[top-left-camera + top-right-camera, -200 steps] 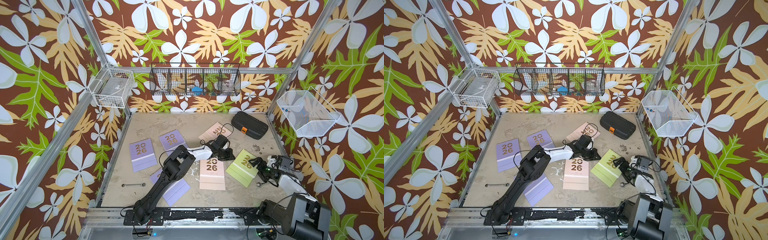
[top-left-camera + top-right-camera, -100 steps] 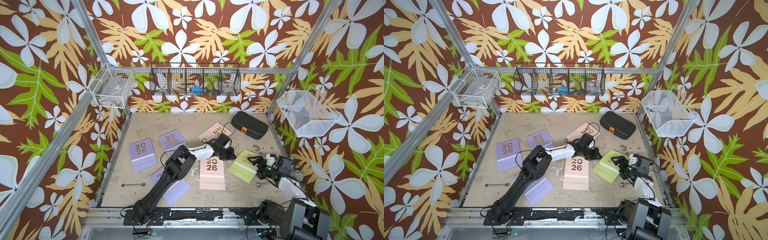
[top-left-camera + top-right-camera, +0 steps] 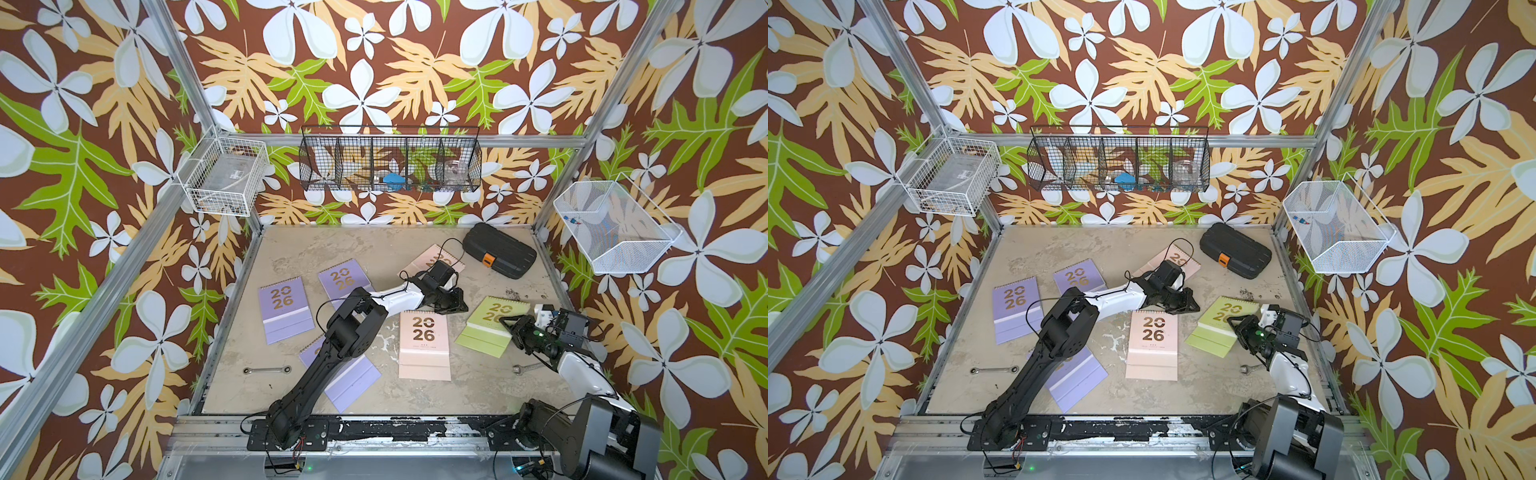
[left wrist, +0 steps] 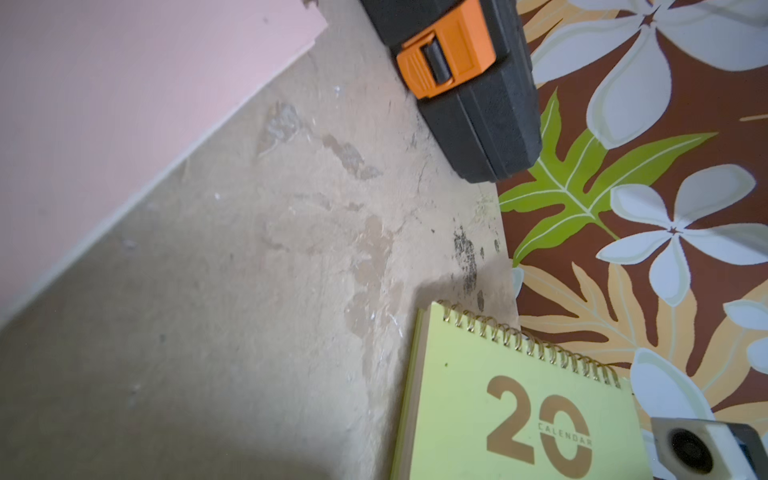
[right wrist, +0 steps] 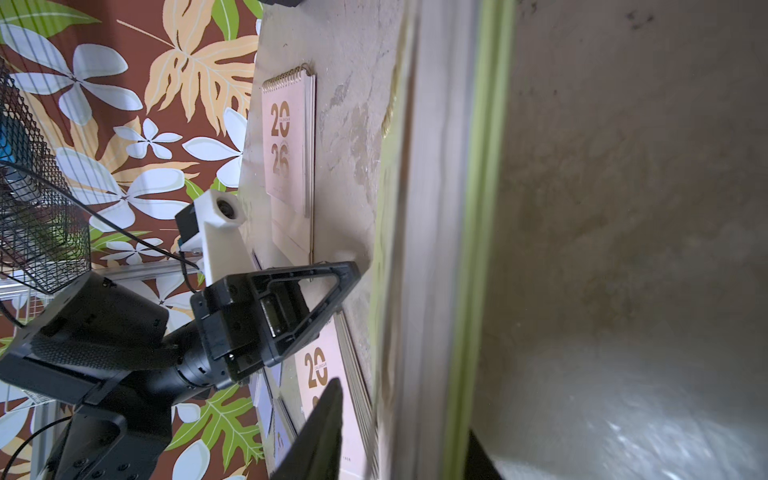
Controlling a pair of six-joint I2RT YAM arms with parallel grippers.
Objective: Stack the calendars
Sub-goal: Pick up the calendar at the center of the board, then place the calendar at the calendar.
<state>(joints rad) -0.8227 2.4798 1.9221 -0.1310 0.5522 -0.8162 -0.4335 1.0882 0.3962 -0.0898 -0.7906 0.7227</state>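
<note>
Currently we list: right gripper point(image 3: 510, 323) clamped on green calendar point(image 3: 484, 332) edge; left gripper point(image 3: 456, 306) closed, just beside pink calendar point(image 3: 424, 349).

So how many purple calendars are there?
3. The left lilac calendar lies furthest left; the back lilac calendar sits behind it; the front lilac calendar lies partly under the left arm. No others show.

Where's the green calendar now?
The green calendar lies at right in both top views, beside the middle pink calendar, its right edge at the right pincer.
</note>
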